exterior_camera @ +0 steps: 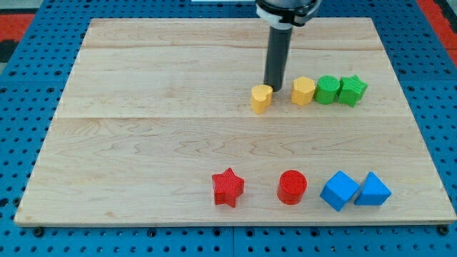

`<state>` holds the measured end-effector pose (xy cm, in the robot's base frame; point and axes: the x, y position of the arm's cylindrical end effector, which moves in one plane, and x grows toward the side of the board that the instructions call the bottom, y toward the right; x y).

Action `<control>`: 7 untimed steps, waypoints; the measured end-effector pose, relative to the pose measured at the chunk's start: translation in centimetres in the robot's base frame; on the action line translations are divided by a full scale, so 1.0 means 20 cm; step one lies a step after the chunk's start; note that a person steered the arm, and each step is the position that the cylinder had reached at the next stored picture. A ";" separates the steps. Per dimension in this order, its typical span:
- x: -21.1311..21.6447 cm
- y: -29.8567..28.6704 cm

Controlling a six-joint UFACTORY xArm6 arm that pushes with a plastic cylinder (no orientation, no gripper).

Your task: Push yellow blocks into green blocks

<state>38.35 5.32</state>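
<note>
My tip (pixel 274 87) stands on the board just above and to the right of a yellow heart-shaped block (pixel 261 98), close to it or touching it. A yellow hexagonal block (pixel 303 91) lies to the right of the tip and touches a green round block (pixel 327 89). A green star block (pixel 352 90) sits right beside that green block. The four blocks form a row in the board's upper right part.
A red star block (pixel 228 187), a red cylinder (pixel 292 187) and two blue blocks (pixel 339 190) (pixel 373 190) line up near the view's bottom. The wooden board (pixel 143 128) lies on a blue pegboard (pixel 21 86).
</note>
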 end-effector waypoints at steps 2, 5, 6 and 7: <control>0.55 -0.60; 0.69 -0.52; 0.54 -0.41; 0.52 -0.18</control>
<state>48.75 1.66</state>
